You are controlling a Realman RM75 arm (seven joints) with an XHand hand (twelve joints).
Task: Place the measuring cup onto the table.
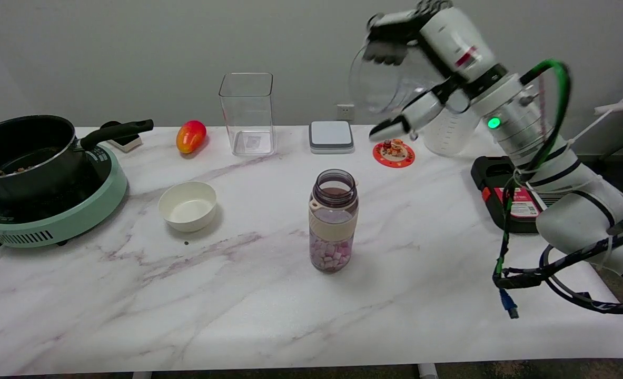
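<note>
We've got the right hand (422, 58) high in the upper right of the frame, fingers (390, 45) wrapped over the top of the clear measuring cup (382, 79), thumb underneath; it grips the cup, though motion blur keeps us from seeing each contact. The cup is airborne, well above the desk (237, 295), lying tilted with its long axis roughly horizontal and its mouth facing frame left. What matters for the put-down: the cup hangs left of and below the palm, so we judge it has to be rolled upright before the base can meet the surface. Directly beneath sit the red coaster (394, 153) and, just left, the grey scale (331, 136); a second clear jug (448, 134) stands behind the wrist. The bottle (334, 220) with pink pieces is nearer the frame centre, well apart. Bare marble between coaster and bottle looks like the safest landing spot, in our view.
</note>
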